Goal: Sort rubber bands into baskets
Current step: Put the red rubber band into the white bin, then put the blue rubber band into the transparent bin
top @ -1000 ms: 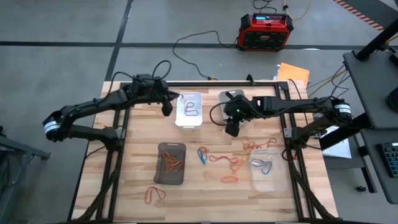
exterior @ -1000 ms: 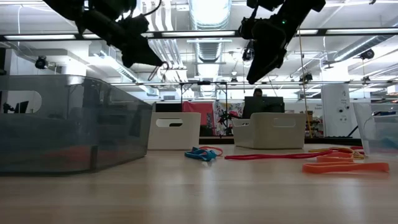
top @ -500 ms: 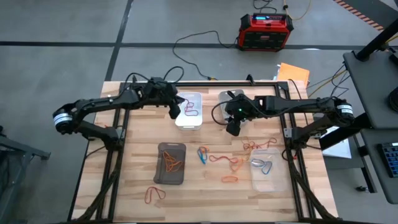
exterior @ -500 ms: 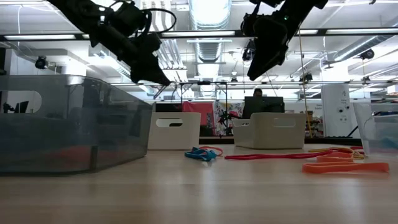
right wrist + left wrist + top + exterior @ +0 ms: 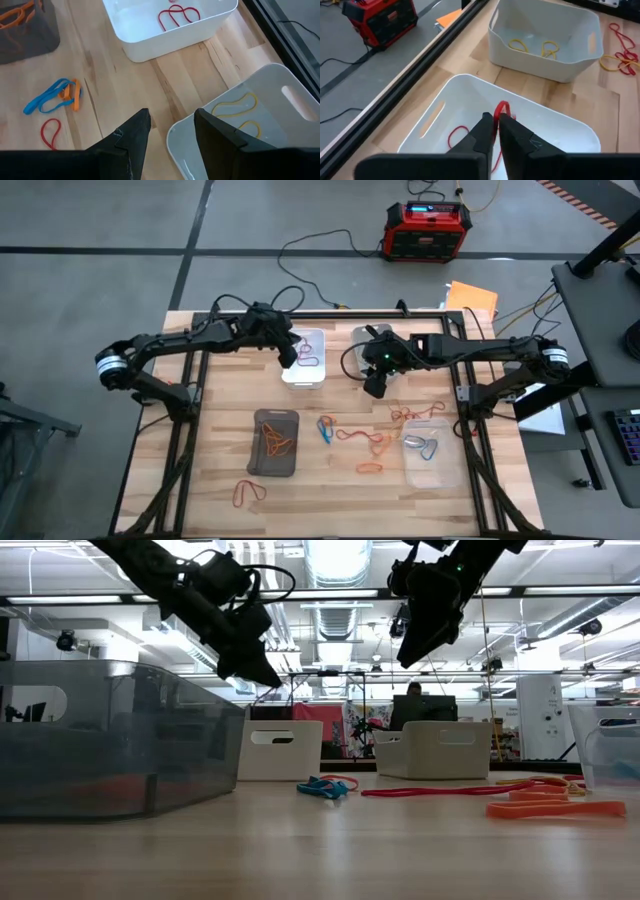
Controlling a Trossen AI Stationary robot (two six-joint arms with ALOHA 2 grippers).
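A: Where's the thin red rubber band (image 5: pixel 501 109) now?

B: Pinched between the left gripper (image 5: pixel 496 131)'s dark fingers and hanging over the white rounded plastic basket (image 5: pixel 560 131). A second ago that arm was short of the basket's near wall; it has swung across and now sits above the opening.

A: Is the grip firm?

B: The fingers look almost closed, with the red loop showing in the narrow slit between them. They seem to have just begun to ease apart, so I'd judge the drop is starting, not finished.

A: Is anything in there already?

B: Another red loop (image 5: pixel 458 136) lies on the basket floor, so red goes here. From above, the white basket (image 5: pixel 304 372) stands just beside the light grey plastic basket (image 5: pixel 358 339) at the table's far side.

A: And the right arm?

B: The right gripper (image 5: pixel 374 385) hovers by the grey basket, jaws spread, holding nothing, and it hasn't shifted over the last second. Its own camera shows yellowish bands (image 5: pixel 235 107) inside that basket.

A: How much is left?

B: Plenty. Blue and orange bands (image 5: pixel 327 428) and red and orange ones (image 5: pixel 372 442) lie loose on the wood between the dark smoky translucent basket (image 5: pixel 276 420) and the clear plastic basket (image 5: pixel 444 470), plus a red loop (image 5: pixel 246 493) near the front edge. Once this one falls, I'd expect the left arm to go back for more.
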